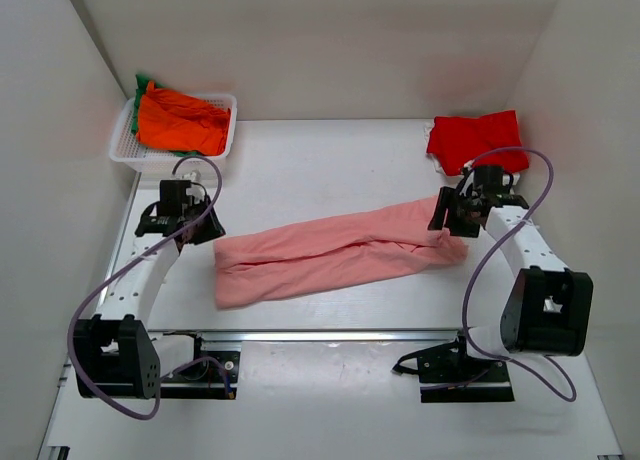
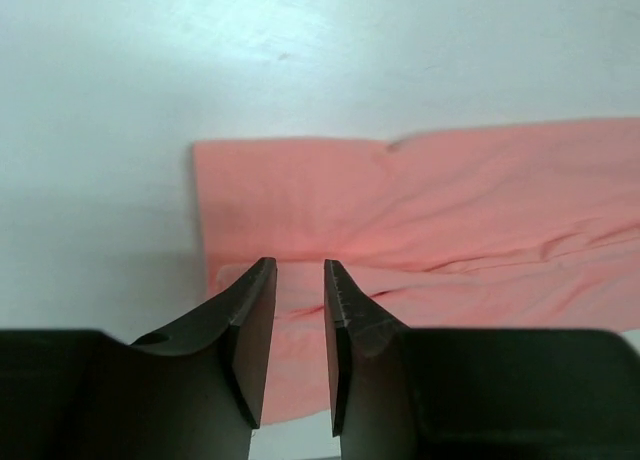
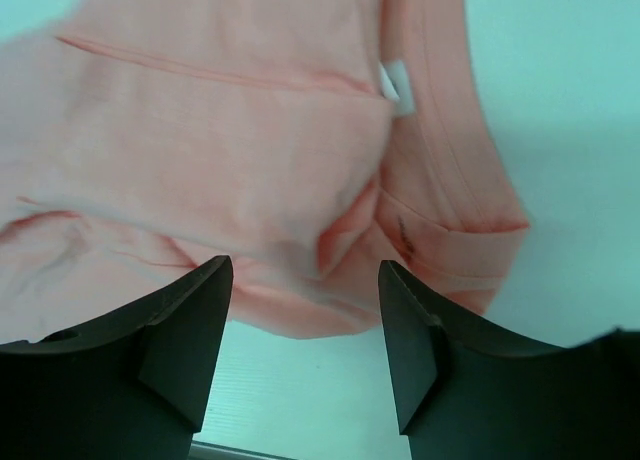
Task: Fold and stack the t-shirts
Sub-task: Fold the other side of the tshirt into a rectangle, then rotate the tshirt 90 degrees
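The pink shirt is laid between the 2 arms as 1 long band, seemingly folded lengthwise, so each end can be reached by 1 gripper. The left gripper is held at its left end, fingers narrowly apart, nothing clamped. The right gripper is spread wide over the collar end. The neck label is shown only by the right wrist view; the red shirt and basket only from above.
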